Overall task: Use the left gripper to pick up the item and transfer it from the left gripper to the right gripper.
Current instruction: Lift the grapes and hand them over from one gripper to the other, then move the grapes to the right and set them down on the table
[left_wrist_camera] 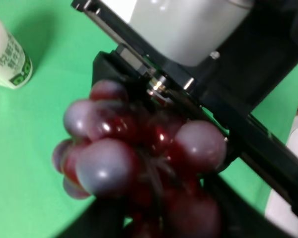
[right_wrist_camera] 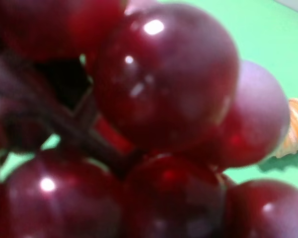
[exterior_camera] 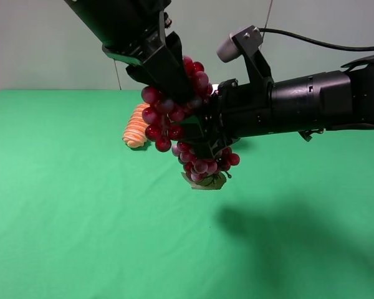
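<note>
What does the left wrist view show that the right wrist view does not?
Only the left wrist view shows the white bottle with green print, and the right arm reaching in beside the bunch. Only the right wrist view shows the edge of the orange-striped bread roll. Both show the grapes very close and blurred, with bare patches of the green table behind them.
</note>
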You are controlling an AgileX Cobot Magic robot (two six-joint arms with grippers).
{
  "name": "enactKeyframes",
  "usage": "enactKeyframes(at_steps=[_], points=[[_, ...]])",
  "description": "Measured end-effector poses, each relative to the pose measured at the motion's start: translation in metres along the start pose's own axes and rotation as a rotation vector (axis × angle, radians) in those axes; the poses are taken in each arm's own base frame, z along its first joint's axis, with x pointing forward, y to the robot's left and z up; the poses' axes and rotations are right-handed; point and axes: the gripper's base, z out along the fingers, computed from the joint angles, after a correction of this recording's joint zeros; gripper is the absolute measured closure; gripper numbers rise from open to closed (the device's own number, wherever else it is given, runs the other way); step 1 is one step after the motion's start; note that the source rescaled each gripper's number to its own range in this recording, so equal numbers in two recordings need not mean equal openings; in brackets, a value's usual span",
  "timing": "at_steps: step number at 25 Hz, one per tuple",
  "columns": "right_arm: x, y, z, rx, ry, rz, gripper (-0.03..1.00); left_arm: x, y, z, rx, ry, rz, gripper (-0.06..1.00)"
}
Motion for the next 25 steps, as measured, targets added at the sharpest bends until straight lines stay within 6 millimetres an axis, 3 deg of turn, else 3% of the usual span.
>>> enactKeyframes(at_steps=[3,4,6,10,18,25], points=[[0.001,-0.002,0.000,0.017,0.007,-0.001,0.94,0.000,0.000,-0.001,-0.003,0.003,-0.081,0.23],[0.001,-0.002,0.000,0.018,0.008,-0.002,0.94,0.001,0.001,-0.001,-0.013,0.010,-0.099,0.12],[0.001,-0.002,0.000,0.017,0.009,-0.003,0.94,0.004,0.002,-0.001,-0.032,0.040,-0.108,0.02],[0.001,-0.002,0.000,0.019,0.009,-0.003,0.94,0.009,0.002,-0.002,-0.037,0.098,-0.111,-0.04],[0.001,-0.002,0.000,0.019,0.009,-0.003,0.95,0.018,-0.002,-0.004,-0.003,0.205,-0.156,-0.06],[0.002,-0.004,0.000,0.045,0.017,-0.003,0.95,0.028,-0.002,-0.042,-0.196,0.170,-0.177,-0.06]])
